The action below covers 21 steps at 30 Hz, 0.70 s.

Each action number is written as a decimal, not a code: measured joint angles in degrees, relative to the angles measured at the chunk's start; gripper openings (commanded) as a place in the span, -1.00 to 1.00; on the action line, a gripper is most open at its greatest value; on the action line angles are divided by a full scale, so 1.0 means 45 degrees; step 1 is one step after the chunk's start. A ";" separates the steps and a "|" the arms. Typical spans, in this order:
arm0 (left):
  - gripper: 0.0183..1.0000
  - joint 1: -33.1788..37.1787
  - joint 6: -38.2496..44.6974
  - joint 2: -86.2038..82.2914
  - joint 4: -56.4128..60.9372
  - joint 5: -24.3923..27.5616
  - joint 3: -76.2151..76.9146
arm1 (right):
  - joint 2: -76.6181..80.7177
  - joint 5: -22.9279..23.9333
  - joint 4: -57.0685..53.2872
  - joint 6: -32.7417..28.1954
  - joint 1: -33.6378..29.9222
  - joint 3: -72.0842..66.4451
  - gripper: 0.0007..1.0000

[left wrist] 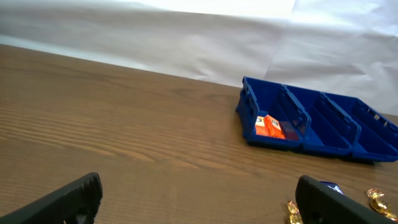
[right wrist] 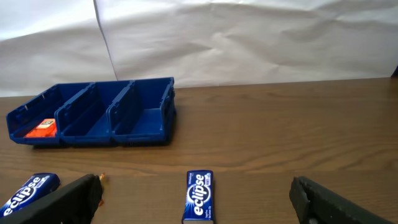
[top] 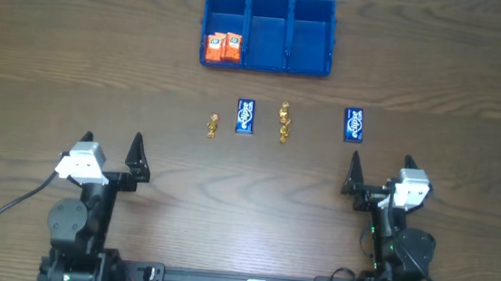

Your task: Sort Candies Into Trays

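bench: brown wood-grain bench [top: 473,96]. It looks smooth, so anything nudged rather than pinched may skate away.
tray: blue plastic three-compartment tray [top: 289,35] at 12 o'clock. The dividers are thin, so an off-centre release could drop a sweet into the wrong bin.
left gripper: left gripper [top: 112,138] at 7 o'clock, fingers spread, holding nothing.
right gripper: right gripper [top: 383,158] at 5 o'clock, likewise spread and empty.
blue packs: two flat blue rectangular mint packs, one near centre [top: 246,116] and one toward 3 o'clock [top: 354,125]. They lie low, so fingers may scrape the wood or slip off.
orange candies: two orange wrapped candies [top: 223,48] in the tray's 9 o'clock-end compartment.
gold candies: small gold foil-wrapped candies, a single [top: 214,125] at 9 o'clock of the centre pack and a tight cluster [top: 284,122] at its 3 o'clock. A grasp there may take several or scatter them.
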 measured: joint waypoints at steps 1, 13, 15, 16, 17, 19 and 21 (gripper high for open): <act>1.00 0.0000 0.0000 0.0000 0.0000 0.0005 0.0005 | 0.0000 0.0005 0.0000 0.0000 0.0000 0.0000 1.00; 1.00 0.0000 0.0000 0.0000 -0.0010 0.0005 0.0005 | 0.0000 -0.0010 0.0175 0.0000 0.0000 -0.0015 1.00; 1.00 0.0000 0.0000 0.0000 -0.0010 0.0005 0.0005 | 0.0000 -0.0112 0.0287 0.0000 0.0000 -0.0019 1.00; 1.00 0.0000 0.0000 0.0000 -0.0010 0.0005 0.0005 | 0.0000 -0.0272 0.0238 0.0000 0.0000 -0.0024 1.00; 1.00 0.0000 0.0000 0.0000 -0.0010 0.0005 0.0005 | 0.0000 -0.0447 0.0219 0.0000 0.0000 -0.0024 1.00; 1.00 0.0000 0.0000 0.0000 -0.0010 0.0005 0.0005 | -0.0005 -0.0758 -0.0068 0.0005 0.0000 0.0039 1.00; 1.00 0.0000 0.0005 0.0000 -0.0010 0.0000 0.0005 | 0.0000 -0.0835 -0.0923 0.0010 0.0000 0.0389 1.00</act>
